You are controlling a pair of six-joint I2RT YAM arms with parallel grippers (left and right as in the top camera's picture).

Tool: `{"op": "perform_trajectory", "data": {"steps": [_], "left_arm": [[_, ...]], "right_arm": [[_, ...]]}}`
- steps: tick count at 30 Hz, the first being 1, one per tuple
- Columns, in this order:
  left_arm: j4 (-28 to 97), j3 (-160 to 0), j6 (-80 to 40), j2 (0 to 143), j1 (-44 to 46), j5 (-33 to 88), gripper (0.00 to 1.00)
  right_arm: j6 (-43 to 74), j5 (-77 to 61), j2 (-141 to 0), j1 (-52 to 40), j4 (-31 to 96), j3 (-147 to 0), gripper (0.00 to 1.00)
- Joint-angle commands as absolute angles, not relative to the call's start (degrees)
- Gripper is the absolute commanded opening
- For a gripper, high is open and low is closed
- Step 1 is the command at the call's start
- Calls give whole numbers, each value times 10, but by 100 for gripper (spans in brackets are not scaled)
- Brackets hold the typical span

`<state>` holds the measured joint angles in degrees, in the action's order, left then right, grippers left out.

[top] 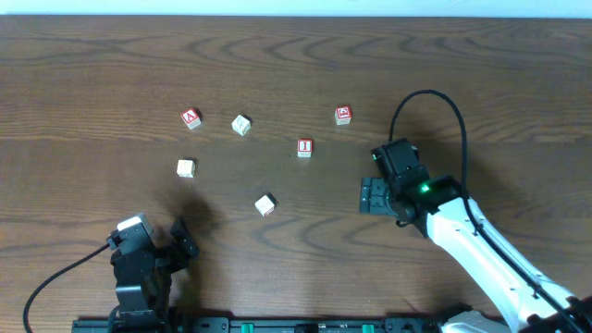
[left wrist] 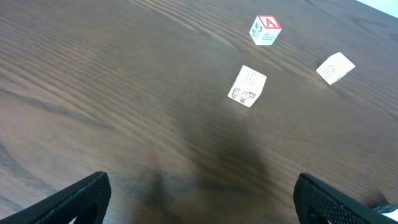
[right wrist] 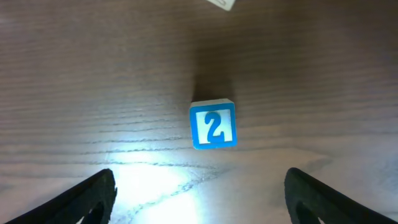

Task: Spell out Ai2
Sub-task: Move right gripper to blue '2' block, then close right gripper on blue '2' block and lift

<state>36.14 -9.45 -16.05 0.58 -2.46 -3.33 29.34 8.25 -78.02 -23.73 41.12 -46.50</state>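
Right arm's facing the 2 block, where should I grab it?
Pinch the 2 block by its left and right faces, advancing the right end effector straight ahead. It sits square to the open fingers, with bare table on both sides.

Overhead, markings are too small to read on block one (top: pixel 241 124) right of the A block (top: pixel 191 117), block two (top: pixel 186 167) below it, and block three (top: pixel 265 204) farther lower right. A pale corner (right wrist: pixel 221 3) is cut by the right wrist view's top edge. Fingers of the left pincer (left wrist: pixel 202 180) run off the bottom edge.
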Motion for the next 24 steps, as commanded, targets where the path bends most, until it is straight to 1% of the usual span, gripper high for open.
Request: {"op": "perform_trajectory", "data": {"steps": [1,5,9,19,24], "left_arm": [[362,-88,-156,2,-23,-33,95],[362,-88,-156,2,-23,-33,95],[362,-88,-156,2,-23,-33,95],[362,-88,-156,2,-23,-33,95],[362,-88,-156,2,-23,-33,95]], "right_arm": [[301,70,-779,-227,395,-446,82],[301,70,-797,-227,376,-436,80],[299,71,-824,-227,363,-435,80],[259,71,-878,-216,327,-435,78],[246,70,-879,-191,323,-435,71]]}}
